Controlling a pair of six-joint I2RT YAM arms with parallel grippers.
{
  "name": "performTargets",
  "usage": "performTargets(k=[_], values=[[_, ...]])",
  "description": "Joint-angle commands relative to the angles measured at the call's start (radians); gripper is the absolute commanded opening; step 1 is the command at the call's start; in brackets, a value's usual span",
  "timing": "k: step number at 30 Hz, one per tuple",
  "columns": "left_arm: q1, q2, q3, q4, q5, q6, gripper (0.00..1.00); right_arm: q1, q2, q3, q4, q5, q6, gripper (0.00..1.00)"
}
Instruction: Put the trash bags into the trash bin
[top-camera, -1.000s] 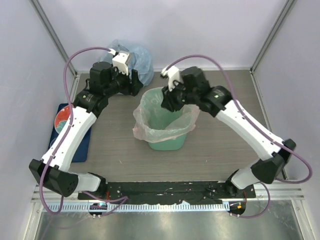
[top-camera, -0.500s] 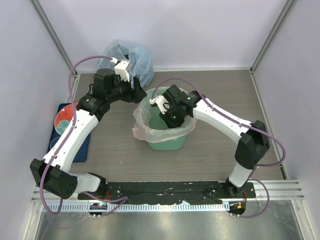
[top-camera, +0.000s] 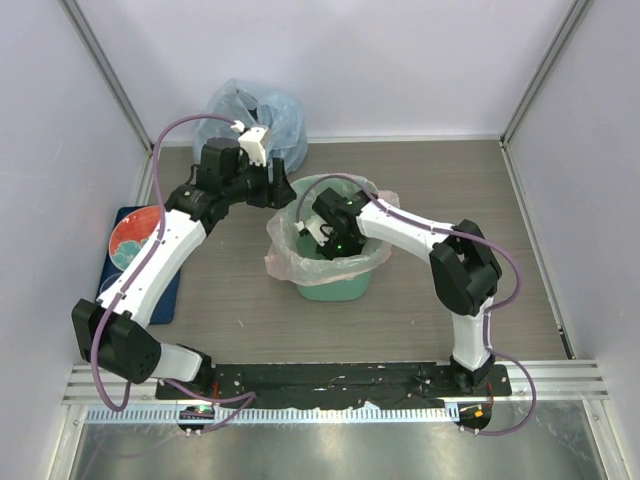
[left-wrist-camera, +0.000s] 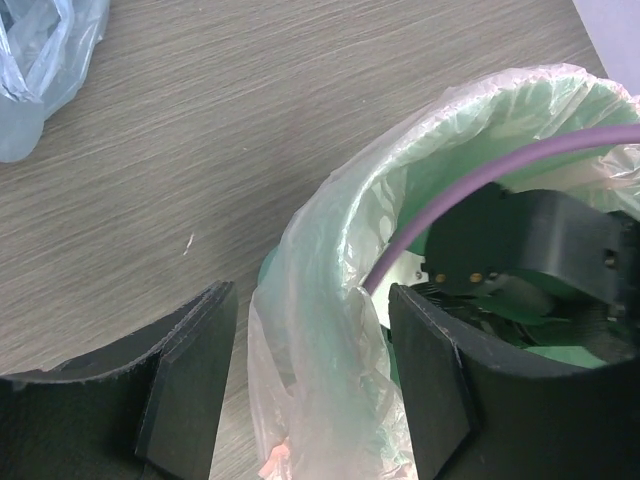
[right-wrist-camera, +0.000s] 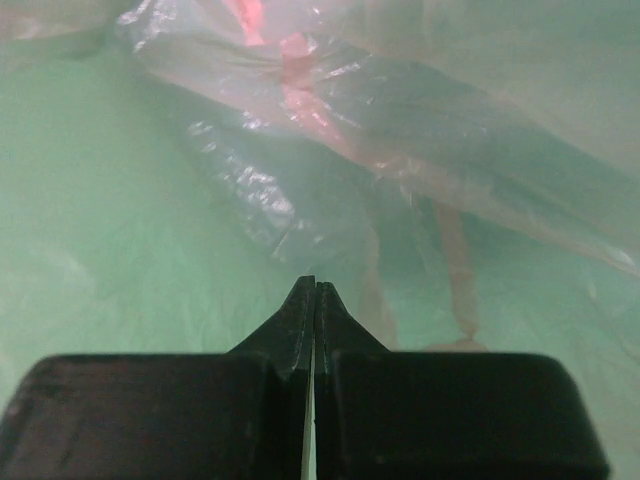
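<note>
The mint-green trash bin (top-camera: 345, 285) stands mid-table. The pale-pink trash bag (top-camera: 288, 262) lines it, its edge folded out over the rim. My left gripper (top-camera: 281, 190) is open at the bin's far-left rim. In the left wrist view its fingers (left-wrist-camera: 190, 385) straddle the rim with the bag's edge (left-wrist-camera: 325, 340) between them, not pinched. My right gripper (top-camera: 330, 238) is down inside the bin. In the right wrist view it (right-wrist-camera: 315, 290) is shut and empty, pointing at the crinkled bag (right-wrist-camera: 300, 120) against the green wall (right-wrist-camera: 90, 250).
A bulging pale-blue bag (top-camera: 250, 108) sits at the back left by the wall, also in the left wrist view (left-wrist-camera: 40, 60). A blue mat with a red plate (top-camera: 128, 245) lies at the left edge. My right arm's purple cable (left-wrist-camera: 480, 185) crosses the bin mouth.
My right gripper has moved down into the bin. My left gripper has shifted right, closer to the bin's rim.
</note>
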Motion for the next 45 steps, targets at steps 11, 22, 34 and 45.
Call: performTargets(k=[11, 22, 34, 45], values=[[0.024, 0.029, 0.059, -0.005, 0.026, -0.045, 0.66, 0.002, 0.183, 0.044, -0.081, 0.101, -0.083, 0.01], [0.033, 0.018, 0.041, -0.018, 0.031, -0.059, 0.67, 0.003, 0.282, 0.078, -0.174, 0.071, -0.117, 0.01], [0.034, -0.003, 0.027, 0.016, 0.042, -0.081, 0.67, 0.005, 0.13, 0.133, -0.141, 0.025, -0.074, 0.01], [0.034, -0.009, 0.039, 0.024, 0.063, -0.067, 0.67, 0.015, 0.022, 0.138, -0.119, 0.012, -0.074, 0.01]])
